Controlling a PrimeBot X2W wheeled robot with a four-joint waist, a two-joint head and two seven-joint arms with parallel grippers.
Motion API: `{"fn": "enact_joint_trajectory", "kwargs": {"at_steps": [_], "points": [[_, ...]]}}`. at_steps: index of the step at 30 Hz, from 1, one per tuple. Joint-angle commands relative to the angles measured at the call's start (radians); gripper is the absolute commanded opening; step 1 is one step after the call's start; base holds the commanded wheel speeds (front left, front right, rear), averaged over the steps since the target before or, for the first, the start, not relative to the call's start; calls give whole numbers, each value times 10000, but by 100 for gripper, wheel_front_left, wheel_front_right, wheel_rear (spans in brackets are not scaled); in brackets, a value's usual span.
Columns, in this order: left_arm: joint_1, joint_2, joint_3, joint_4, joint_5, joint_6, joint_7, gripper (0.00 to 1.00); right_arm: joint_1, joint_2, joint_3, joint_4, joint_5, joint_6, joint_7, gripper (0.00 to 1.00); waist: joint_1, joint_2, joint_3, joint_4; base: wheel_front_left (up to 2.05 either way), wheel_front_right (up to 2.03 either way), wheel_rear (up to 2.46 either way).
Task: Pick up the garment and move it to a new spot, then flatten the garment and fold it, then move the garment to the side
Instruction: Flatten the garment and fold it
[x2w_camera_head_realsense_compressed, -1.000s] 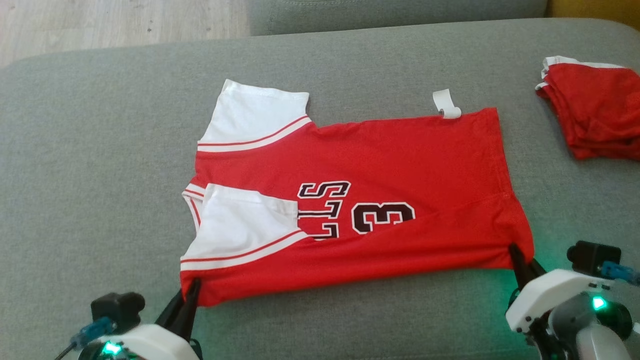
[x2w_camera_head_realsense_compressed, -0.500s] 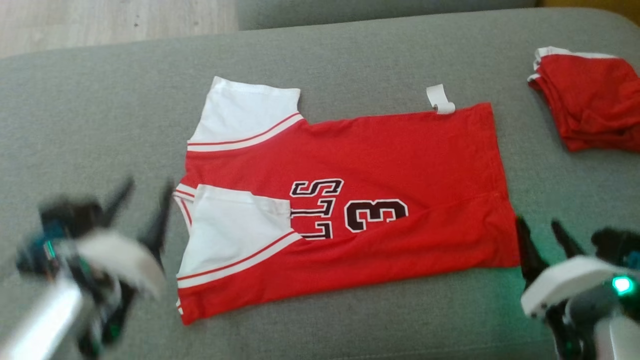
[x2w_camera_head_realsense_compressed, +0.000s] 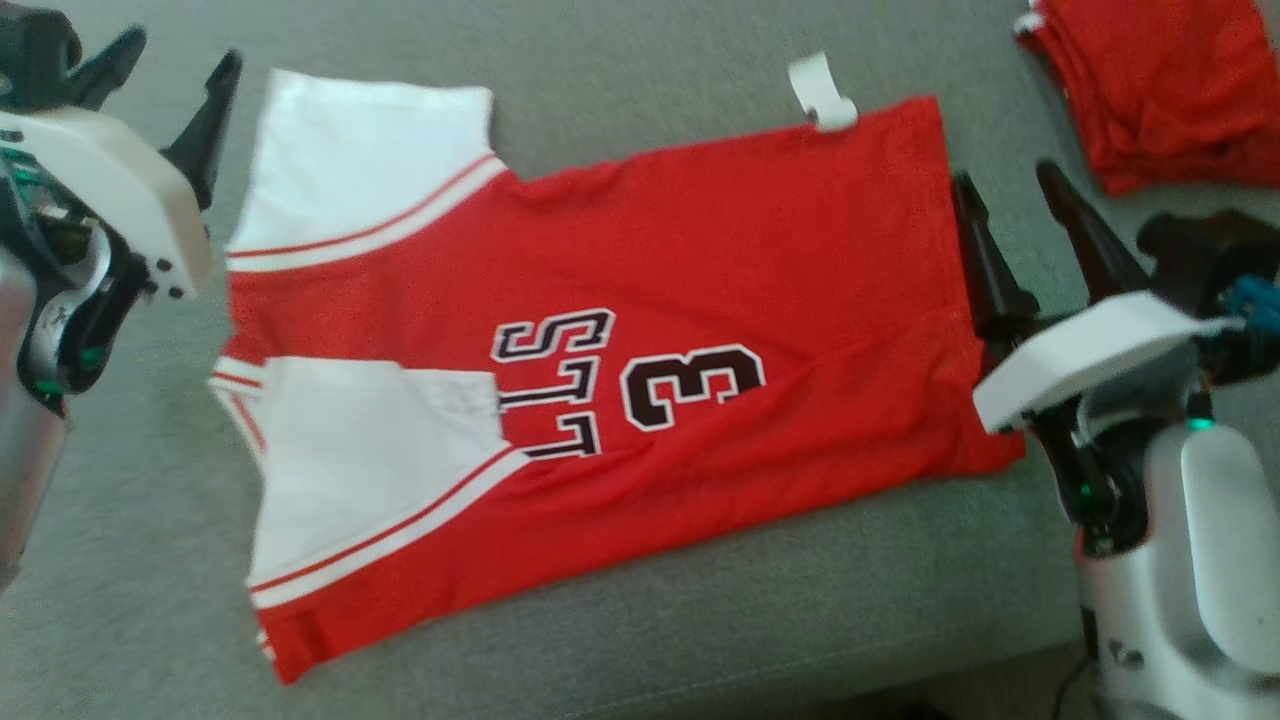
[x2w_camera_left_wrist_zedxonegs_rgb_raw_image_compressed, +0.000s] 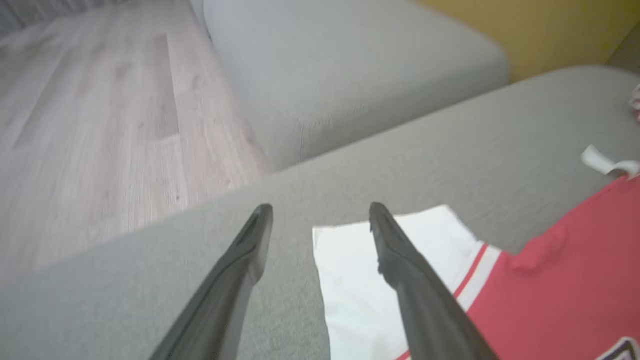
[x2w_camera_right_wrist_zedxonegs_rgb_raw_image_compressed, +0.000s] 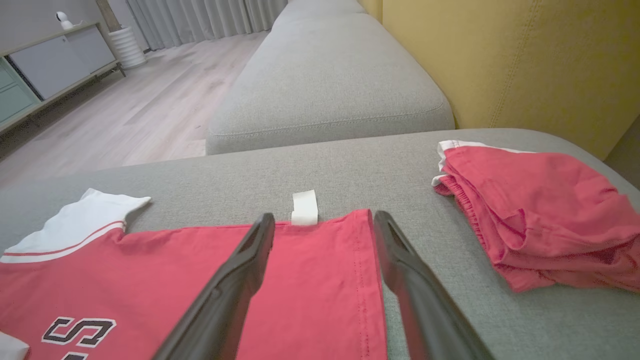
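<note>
Grey sofa cushion (x2w_camera_head_realsense_compressed: 700, 560) carries the red jersey (x2w_camera_head_realsense_compressed: 600, 330), near edge folded. Having just released it, left end effector (x2w_camera_head_realsense_compressed: 180, 50) stands wide beside its far sleeve, right end effector (x2w_camera_head_realsense_compressed: 1002, 178) wide beside its hem; far fold probably next.

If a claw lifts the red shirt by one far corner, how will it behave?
Probably floppy: the red shirt lies thin and flat on the couch, with soft creases near its hem, so it would likely sag from a single pinch. It looks light for its size. The folded-in white sleeve may well fall open when lifted.
</note>
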Motion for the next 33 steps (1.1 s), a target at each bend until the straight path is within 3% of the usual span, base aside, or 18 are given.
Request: {"fn": "enact_joint_trajectory", "kwargs": {"at_steps": [1, 10, 23, 24, 25, 26, 27, 28, 33], "points": [[-601, 605, 283, 146, 89, -157, 273, 100, -478, -58, 361, -432, 46, -7, -55, 100, -2, 0, 833, -647, 0, 0, 0], [-1276, 797, 214, 1356, 178, -258, 720, 100, -1123, -58, 751, -277, 186, -7, -360, 100, -2, 0, 1765, -1108, 0, 0, 0], [-1715, 853, -273, 1860, 211, -527, 1795, 100, -1533, -58, 1039, 36, 247, -7, -540, 100, -2, 0, 2009, -1208, 0, 0, 0], [-1698, 834, -324, 1819, 152, -581, 1914, 92, -1553, -58, 1051, 47, 227, -7, -529, 100, -2, 0, 2001, -1188, 0, 0, 0], [-1685, 825, -373, 1762, 118, -622, 2007, 73, -1584, -58, 1057, 57, 195, -7, -508, 100, -2, 0, 1989, -1164, 0, 0, 0], [-1676, 822, -433, 1694, 100, -666, 2088, 31, -1622, -58, 1052, 69, 157, -7, -479, 100, -2, 0, 1975, -1134, 0, 0, 0], [-1673, 806, -478, 1627, 76, -705, 2134, 19, -1669, -58, 1046, 88, 96, -7, -435, 100, -2, 0, 1959, -1093, 0, 0, 0], [-1678, 781, -495, 1553, 42, -732, 2137, 0, -1734, -60, 1051, 124, 20, -7, -372, 100, -2, 0, 1947, -1058, 0, 0, 0], [-1810, 614, -564, 1227, 126, -766, 1796, 0, -2323, -263, 1131, 715, -217, -7, 216, 100, -2, 0, 1860, -782, 0, 0, 0]]}}
